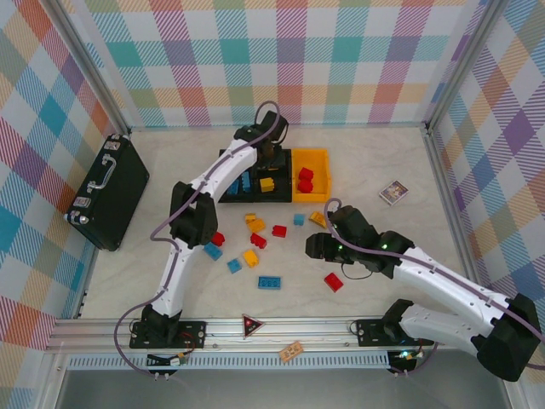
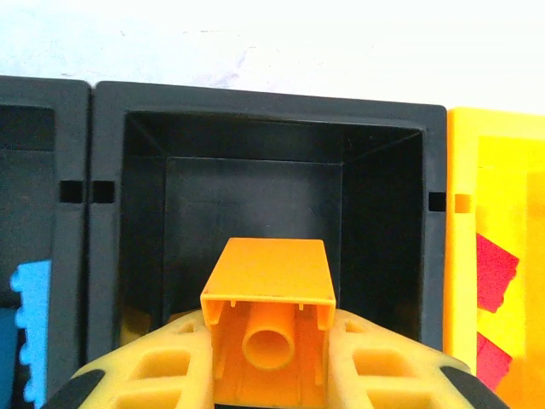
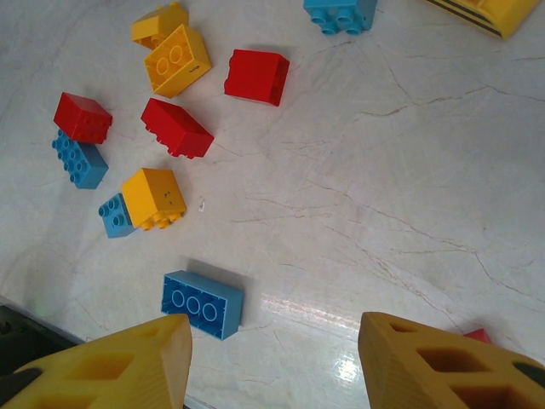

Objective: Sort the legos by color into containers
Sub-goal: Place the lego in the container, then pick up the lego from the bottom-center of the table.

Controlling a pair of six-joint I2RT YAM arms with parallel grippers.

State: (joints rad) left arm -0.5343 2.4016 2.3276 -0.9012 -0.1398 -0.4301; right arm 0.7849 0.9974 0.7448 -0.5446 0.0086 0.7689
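Observation:
Three joined containers stand at the back: a left black bin [image 2: 43,94], a middle black bin [image 2: 264,98] and a yellow-orange bin [image 1: 310,162]. My left gripper [image 2: 268,341] is shut on a yellow-orange lego [image 2: 268,294], hollow underside facing the camera, above the middle bin. A blue lego [image 2: 30,324] lies in the left bin and red legos [image 2: 496,271] in the yellow-orange one. My right gripper [image 3: 274,341] hangs open above bare table. To its left lies an upturned blue lego [image 3: 203,303]. Further off are loose red [image 3: 176,128], yellow-orange [image 3: 153,198] and blue [image 3: 81,159] legos.
A large black case with a silver handle [image 1: 106,200] lies at the left wall. A small card [image 1: 392,192] sits at the right. A tan wooden block [image 1: 291,350] and a red triangle [image 1: 251,325] rest on the front rail. A lone red lego [image 1: 333,281] lies below my right gripper.

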